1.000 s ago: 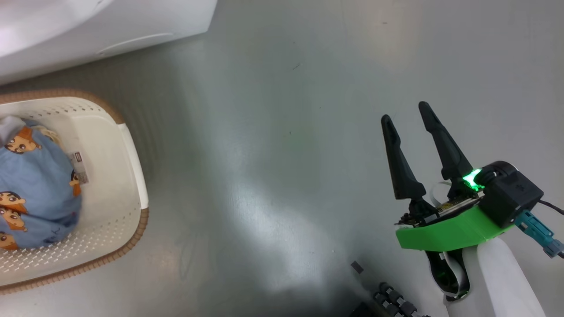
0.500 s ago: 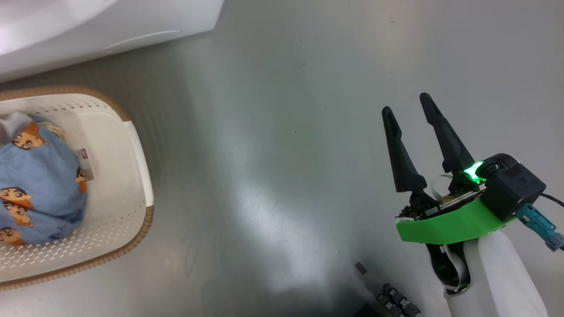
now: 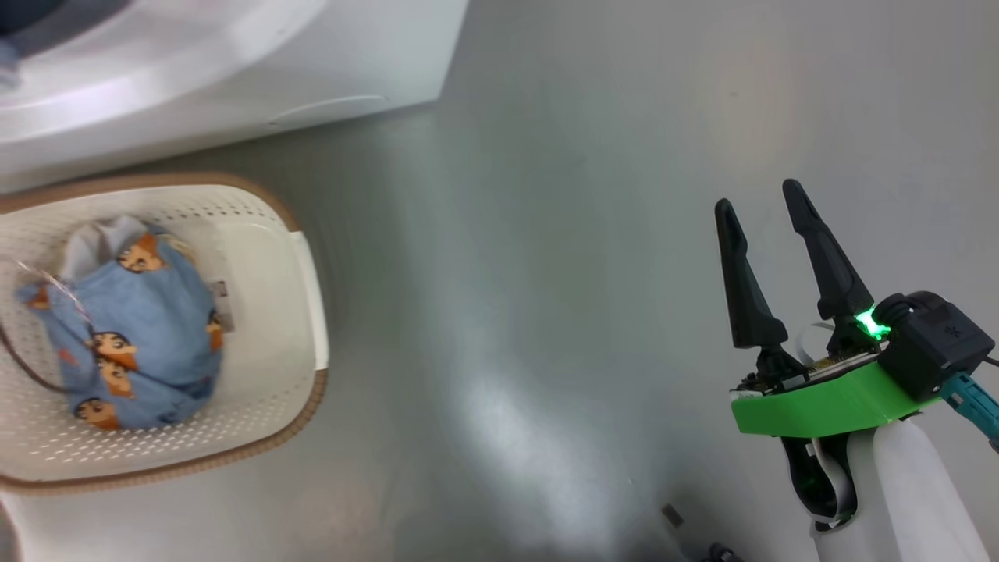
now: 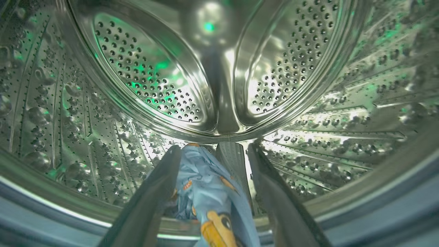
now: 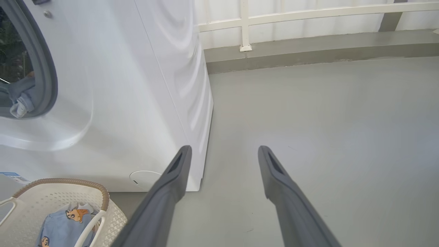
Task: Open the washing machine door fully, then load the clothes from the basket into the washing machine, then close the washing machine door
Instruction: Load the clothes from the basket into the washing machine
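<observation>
Loading is in hand: inside the perforated steel drum [image 4: 137,68], the left gripper [image 4: 213,147] stands spread, a light blue cartoon-print garment [image 4: 205,192] loose between its fingers [image 4: 154,192]. More such clothes [image 3: 133,328] lie in the cream perforated plastic basket [image 3: 311,257], needing another pick; the right gripper [image 3: 759,195] idles, likewise spread.

The right tool [image 5: 224,148] gapes over grey floor [image 5: 325,120] beside the washing machine [image 5: 137,85] and basket [image 5: 61,180].

Soft daylight, floor [image 3: 507,406] glare, green glints on fisheye-warped drum [image 4: 219,68]
</observation>
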